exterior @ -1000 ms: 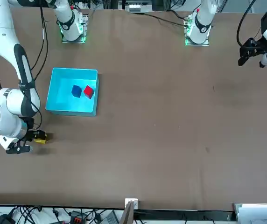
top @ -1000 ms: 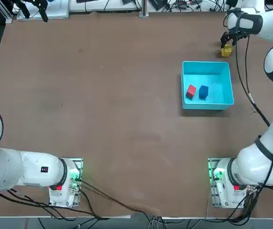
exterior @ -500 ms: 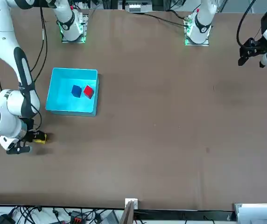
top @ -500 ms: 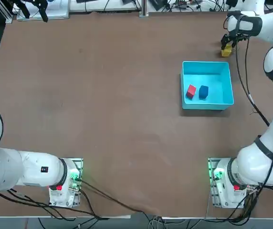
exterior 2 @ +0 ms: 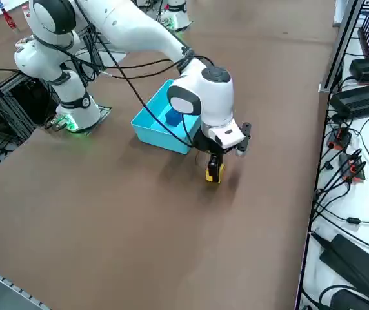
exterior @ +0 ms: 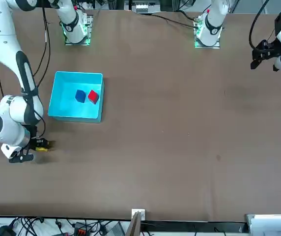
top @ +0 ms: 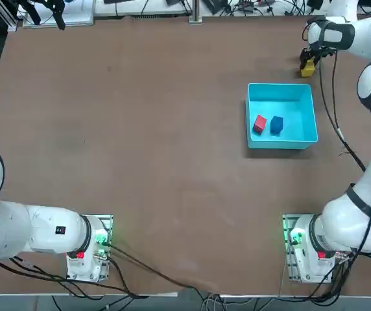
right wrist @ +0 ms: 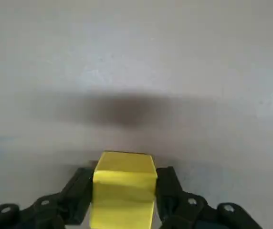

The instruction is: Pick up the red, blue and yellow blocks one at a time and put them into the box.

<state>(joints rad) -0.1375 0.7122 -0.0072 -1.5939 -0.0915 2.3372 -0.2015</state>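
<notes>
Cyan box (top: pixel 282 141) served as the landmark on the brown table (top: pixel 140 129); its low walls stood whole and it lay flat; inside it, taken from left to right in the top view, the red block (top: pixel 259 123) lay left of the blue block (top: pixel 276 124), the two just beside each other toward the left side of the floor, the red one close to the left wall; in the front view the order was mirrored, the blue one (exterior: pixel 80 96) left of the red one (exterior: pixel 93 96); the yellow block (top: pixel 308 67) was outside the box, near its far right corner, beyond the far wall; the right gripper (top: pixel 309 61) was at that same spot, its fingers (right wrist: pixel 171 191) pressed against two opposite sides of the yellow block (right wrist: pixel 124 188), clamped on it; the right side view showed the block (exterior 2: pixel 213 172) below the wrist, beside the box's outer wall (exterior 2: pixel 159 137); whether it touched the table could not be told.
</notes>
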